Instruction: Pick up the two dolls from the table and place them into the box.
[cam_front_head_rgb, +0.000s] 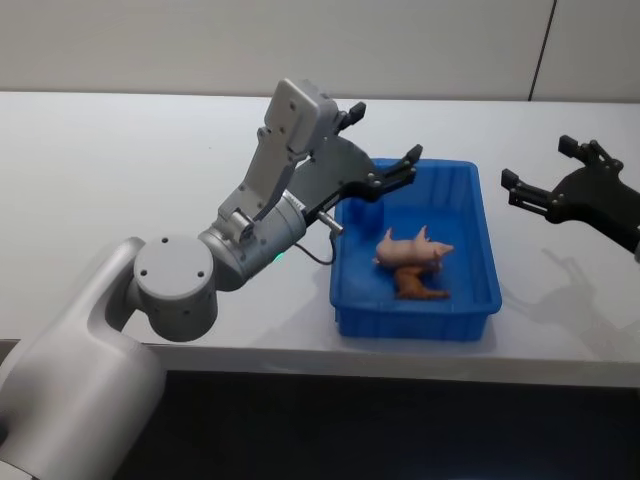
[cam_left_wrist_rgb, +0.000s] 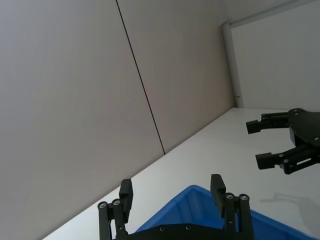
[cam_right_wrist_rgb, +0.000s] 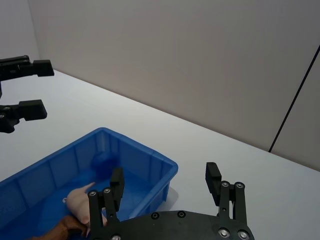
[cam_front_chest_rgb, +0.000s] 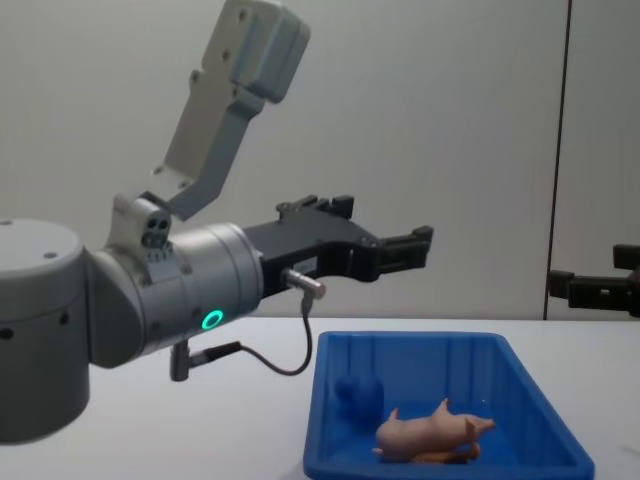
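head downward, chest sideways, sharing box (cam_front_head_rgb: 486, 262)

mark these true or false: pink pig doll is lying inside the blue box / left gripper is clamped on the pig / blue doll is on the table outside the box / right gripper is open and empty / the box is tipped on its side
1. The pink pig doll lies inside the blue box: true.
2. The left gripper is clamped on the pig: false. It hangs open and empty above the box's far left corner.
3. The blue doll is on the table outside the box: false. It sits inside the box, near its far left corner.
4. The right gripper is open and empty: true, off to the right of the box.
5. The box is tipped on its side: false. It stands flat on the table.
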